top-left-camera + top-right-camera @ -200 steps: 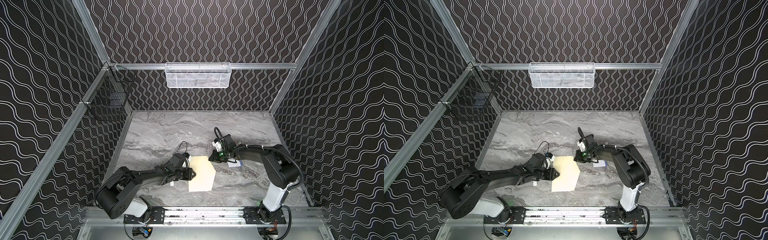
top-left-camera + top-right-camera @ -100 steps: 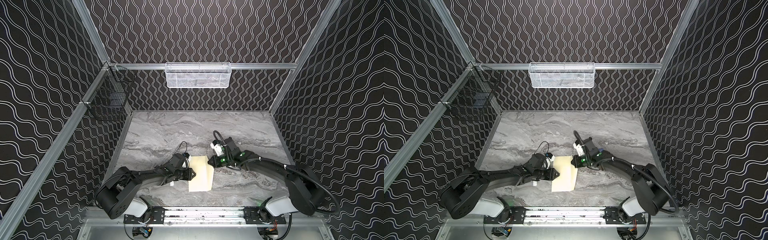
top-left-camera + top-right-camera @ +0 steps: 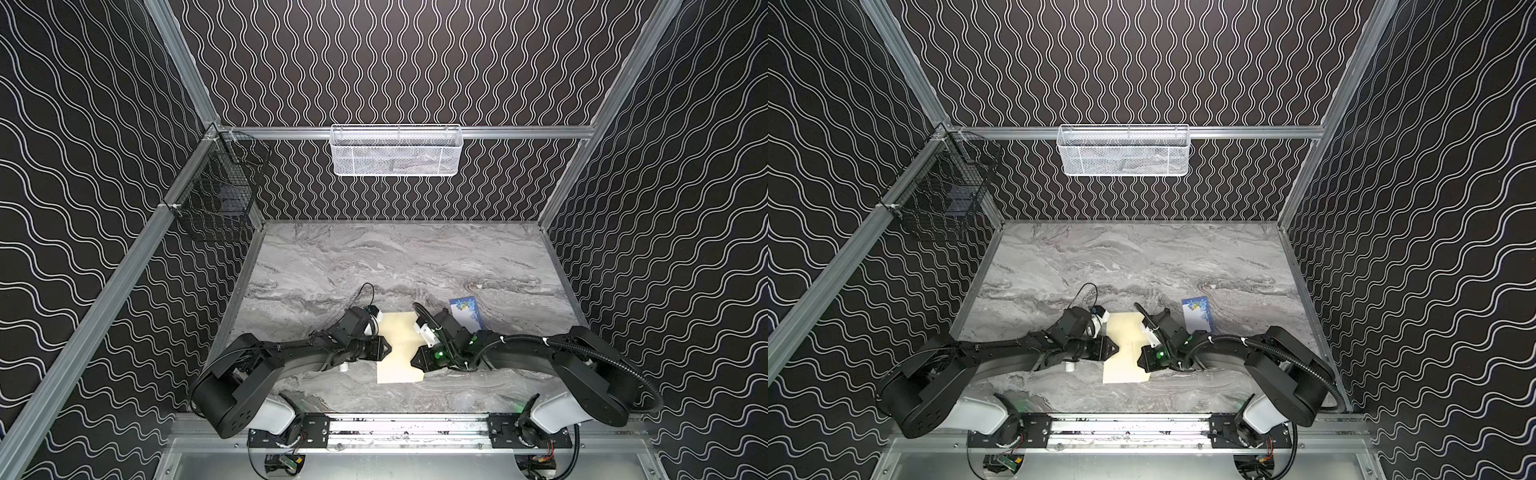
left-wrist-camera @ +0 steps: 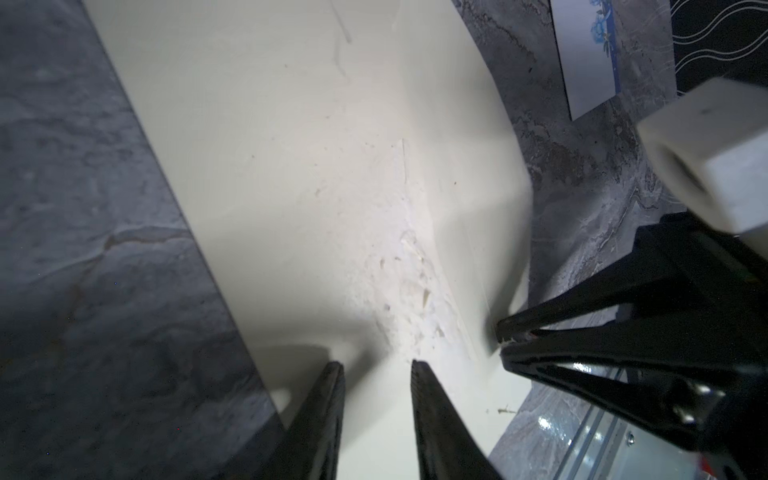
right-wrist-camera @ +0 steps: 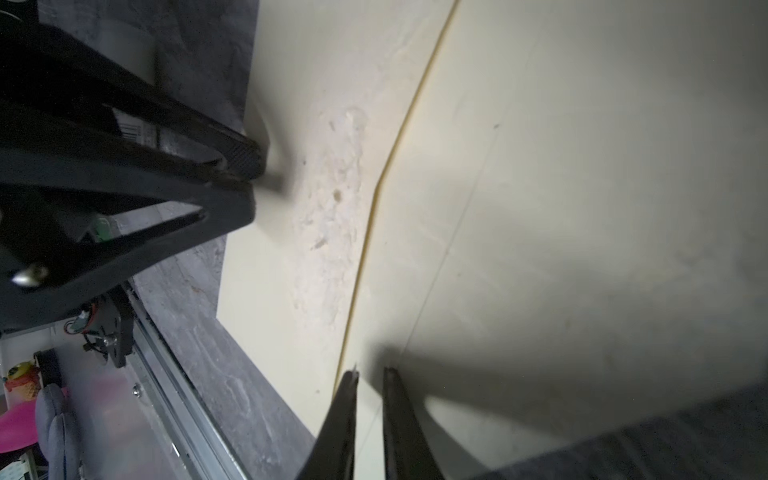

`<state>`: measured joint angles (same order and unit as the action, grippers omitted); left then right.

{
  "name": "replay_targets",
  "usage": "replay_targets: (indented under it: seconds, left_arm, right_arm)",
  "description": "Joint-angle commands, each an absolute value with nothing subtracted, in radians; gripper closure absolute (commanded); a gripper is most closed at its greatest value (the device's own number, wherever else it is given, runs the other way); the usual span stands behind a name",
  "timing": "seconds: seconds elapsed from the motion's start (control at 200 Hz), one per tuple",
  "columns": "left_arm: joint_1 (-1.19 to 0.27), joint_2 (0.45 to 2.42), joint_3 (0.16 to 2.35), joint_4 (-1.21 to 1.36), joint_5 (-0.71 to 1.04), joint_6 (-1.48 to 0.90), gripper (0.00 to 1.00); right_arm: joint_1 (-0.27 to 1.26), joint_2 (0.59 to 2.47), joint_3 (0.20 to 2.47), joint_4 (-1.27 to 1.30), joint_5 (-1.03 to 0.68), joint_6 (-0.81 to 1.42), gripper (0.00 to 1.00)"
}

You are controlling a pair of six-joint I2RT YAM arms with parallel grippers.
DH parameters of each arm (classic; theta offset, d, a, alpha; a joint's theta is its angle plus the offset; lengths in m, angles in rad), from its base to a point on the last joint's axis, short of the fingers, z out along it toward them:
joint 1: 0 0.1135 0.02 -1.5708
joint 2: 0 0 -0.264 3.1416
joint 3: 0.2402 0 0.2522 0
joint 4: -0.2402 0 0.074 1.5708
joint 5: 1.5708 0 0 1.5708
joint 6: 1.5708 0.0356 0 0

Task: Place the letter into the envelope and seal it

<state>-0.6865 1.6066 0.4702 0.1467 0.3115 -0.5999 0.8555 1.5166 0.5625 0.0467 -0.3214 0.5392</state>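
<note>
Your left gripper (image 4: 376, 365) stands part-open over the envelope (image 4: 291, 166). Your right gripper (image 5: 370, 372) is nearly closed at its edge; you cannot tell whether it pinches.

No word, number or brand can be read anywhere. In the right wrist view a small label (image 5: 134, 129) with thin bars like a barcode stands on a white tube behind the left gripper (image 5: 254, 183), but it is too blurred to read. The letter (image 3: 465, 312), at two o'clock from the envelope (image 3: 397, 365), carries only printed flowers.
</note>
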Motion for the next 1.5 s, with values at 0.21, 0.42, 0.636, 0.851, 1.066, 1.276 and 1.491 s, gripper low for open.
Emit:
replay_targets:
  seconds: [0.21, 0.42, 0.636, 0.851, 1.066, 1.276, 1.491]
  left_arm:
    - [-0.686, 1.624, 0.463, -0.007, 0.225, -0.604, 0.65]
    - [-0.696, 1.575, 0.468, -0.022, 0.230, -0.593, 0.57]
    - [-0.714, 1.519, 0.542, -0.080, 0.219, -0.579, 0.41]
    - [-0.736, 1.458, 0.649, -0.158, 0.179, -0.562, 0.23]
    - [-0.743, 1.499, 0.861, -0.260, 0.188, -0.519, 0.11]
    - [-0.747, 1.643, 1.057, -0.252, 0.262, -0.520, 0.10]
    - [-0.794, 1.891, 1.295, -0.282, 0.338, -0.494, 0.11]
  right_arm:
    - [0.849, 1.368, 0.524, -0.074, -0.239, 0.576, 0.80]
    - [0.849, 1.257, 0.618, -0.136, -0.191, 0.524, 0.67]
    - [0.822, 1.148, 0.597, -0.147, -0.110, 0.512, 0.55]
    - [0.690, 1.065, 0.528, -0.131, -0.077, 0.544, 0.49]
    - [0.442, 1.049, 0.487, -0.017, -0.091, 0.567, 0.45]
    - [0.197, 1.187, 0.528, 0.053, -0.165, 0.550, 0.44]
    - [0.064, 1.327, 0.565, 0.095, -0.259, 0.541, 0.44]
